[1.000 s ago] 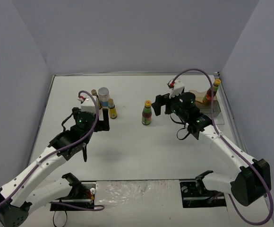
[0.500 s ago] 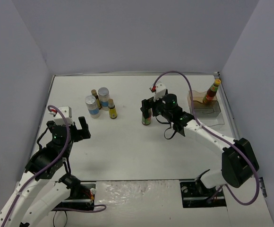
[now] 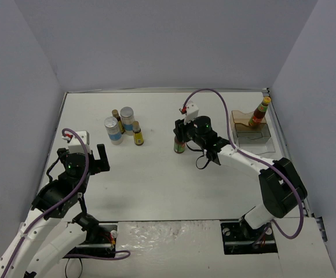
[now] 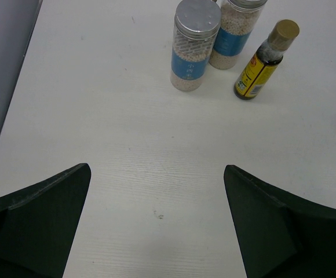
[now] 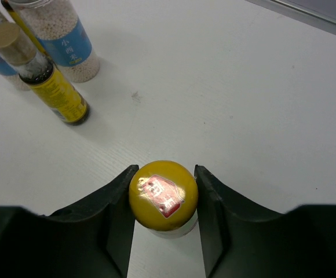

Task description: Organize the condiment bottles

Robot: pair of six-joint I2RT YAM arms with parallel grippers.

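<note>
A dark bottle with a round yellow cap (image 5: 163, 194) stands upright at the table's middle (image 3: 180, 143). My right gripper (image 5: 163, 196) is shut on that cap, one finger on each side. At the back left two silver-topped cylinders (image 3: 113, 130) (image 3: 127, 119), a yellow-labelled bottle (image 3: 137, 134) and a brown bottle (image 3: 116, 114) stand together. They show in the left wrist view too: the cylinders (image 4: 195, 47) (image 4: 237, 32) and the yellow-labelled bottle (image 4: 265, 61). My left gripper (image 4: 156, 223) hangs open over bare table, well short of them. Another bottle (image 3: 261, 112) leans in the tray.
A clear tray (image 3: 255, 134) sits at the back right, near the right wall. The yellow-labelled bottle (image 5: 47, 80) and a cylinder (image 5: 62, 39) stand to the left of and beyond the held bottle. Grey walls close in the table on three sides.
My right gripper moved left over the middle bottle and closed on its cap. My left arm pulled back from the bottle group toward the near left, still open.
</note>
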